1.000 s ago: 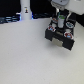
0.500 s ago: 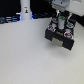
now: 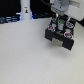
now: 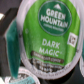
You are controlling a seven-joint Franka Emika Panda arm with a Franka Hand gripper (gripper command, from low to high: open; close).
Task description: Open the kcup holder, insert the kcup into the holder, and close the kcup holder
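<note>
The kcup [image 4: 47, 37] fills the wrist view: a white pod with a green lid that reads "Green Mountain Dark Magic", seen from straight above. Dark tray slots surround it. In the exterior view the black kcup holder [image 3: 61, 36] stands at the exterior view's right, its slide-out tray drawn out with pods in the round slots. My gripper [image 3: 61, 23] hangs low over the back of the tray, with a speck of green between its fingers. The fingers show in the wrist view, on either side of the pod.
A white bottle-like object [image 3: 24, 10] stands at the back on the exterior view's left, by a dark strip. The pale table [image 3: 25, 55] spreads in front of the holder. Rims of neighbouring pods [image 4: 25, 77] show beside the kcup.
</note>
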